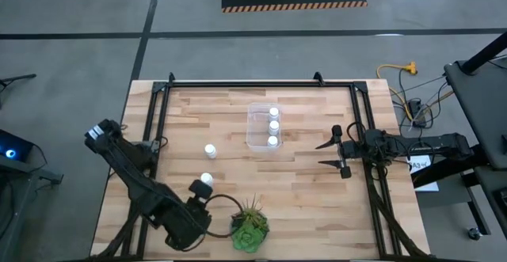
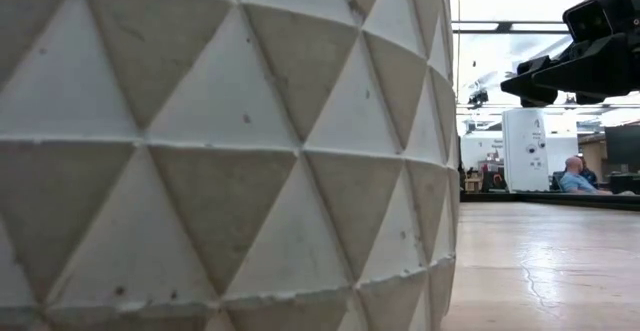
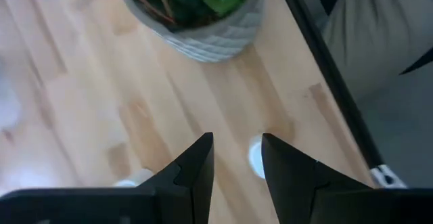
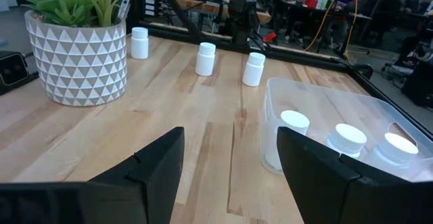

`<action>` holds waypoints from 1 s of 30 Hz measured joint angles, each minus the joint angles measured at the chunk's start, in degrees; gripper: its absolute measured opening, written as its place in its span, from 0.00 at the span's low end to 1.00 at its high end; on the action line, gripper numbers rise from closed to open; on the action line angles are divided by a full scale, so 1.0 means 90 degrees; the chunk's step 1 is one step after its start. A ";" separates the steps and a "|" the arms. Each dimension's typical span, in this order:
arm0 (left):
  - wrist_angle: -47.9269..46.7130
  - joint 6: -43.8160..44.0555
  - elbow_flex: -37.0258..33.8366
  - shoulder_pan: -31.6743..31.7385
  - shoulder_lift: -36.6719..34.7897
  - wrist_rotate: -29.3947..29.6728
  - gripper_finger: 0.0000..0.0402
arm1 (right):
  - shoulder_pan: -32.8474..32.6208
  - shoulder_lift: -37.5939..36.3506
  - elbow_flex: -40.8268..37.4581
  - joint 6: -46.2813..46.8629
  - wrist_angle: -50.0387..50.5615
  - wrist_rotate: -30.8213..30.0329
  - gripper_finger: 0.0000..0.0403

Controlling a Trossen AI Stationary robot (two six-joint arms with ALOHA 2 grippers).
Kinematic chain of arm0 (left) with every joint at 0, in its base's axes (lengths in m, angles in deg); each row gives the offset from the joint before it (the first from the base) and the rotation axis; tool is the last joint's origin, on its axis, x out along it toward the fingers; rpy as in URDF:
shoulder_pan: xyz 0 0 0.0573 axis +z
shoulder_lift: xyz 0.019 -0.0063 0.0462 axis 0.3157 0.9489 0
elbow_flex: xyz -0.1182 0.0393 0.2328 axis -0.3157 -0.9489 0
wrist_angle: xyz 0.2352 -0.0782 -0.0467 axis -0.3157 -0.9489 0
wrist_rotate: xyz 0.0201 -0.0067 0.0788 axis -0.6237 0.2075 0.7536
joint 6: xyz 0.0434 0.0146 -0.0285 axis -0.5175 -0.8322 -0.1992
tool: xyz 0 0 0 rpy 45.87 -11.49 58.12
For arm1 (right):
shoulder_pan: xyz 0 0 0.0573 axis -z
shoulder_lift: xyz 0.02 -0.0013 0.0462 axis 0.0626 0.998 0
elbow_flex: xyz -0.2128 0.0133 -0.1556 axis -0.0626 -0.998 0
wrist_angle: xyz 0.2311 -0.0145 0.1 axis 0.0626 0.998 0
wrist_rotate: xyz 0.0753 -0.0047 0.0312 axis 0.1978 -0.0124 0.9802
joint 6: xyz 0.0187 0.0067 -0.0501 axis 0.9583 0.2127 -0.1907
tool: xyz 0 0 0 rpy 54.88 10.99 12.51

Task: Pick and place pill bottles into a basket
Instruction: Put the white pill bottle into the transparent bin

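The left hand [image 1: 201, 189] hangs over the worktop [image 1: 301, 199] with its fingers [image 3: 196, 166] slightly spread, a pill bottle [image 3: 256, 158] directly beneath the gap between them and the potted plant [image 1: 250, 224] just beside. A second loose bottle [image 1: 210, 149] stands farther ahead of it. The right hand [image 1: 333, 155], fingers wide apart, waits near the basket [image 1: 255, 127], which holds three bottles [image 1: 273, 125] in a row.

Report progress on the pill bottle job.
Done: three pill bottles stand in the basket. In hand: nothing gripped; the left gripper, open, hovers over a bottle near the plant. Left: three bottles on the table; the right gripper waits open beside the basket.
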 joint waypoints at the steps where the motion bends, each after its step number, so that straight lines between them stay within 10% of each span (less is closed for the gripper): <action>1: 0.0002 0.0155 -0.0002 -0.0030 0.0056 -0.0070 0.27 | 0.0000 0.0000 0.0000 0.0000 0.0000 0.0000 0.56; 30: 0.0140 0.2563 -0.0487 -0.0151 0.0233 -0.0573 0.27 | 0.0000 0.0000 0.0000 0.0000 0.0000 0.0000 0.56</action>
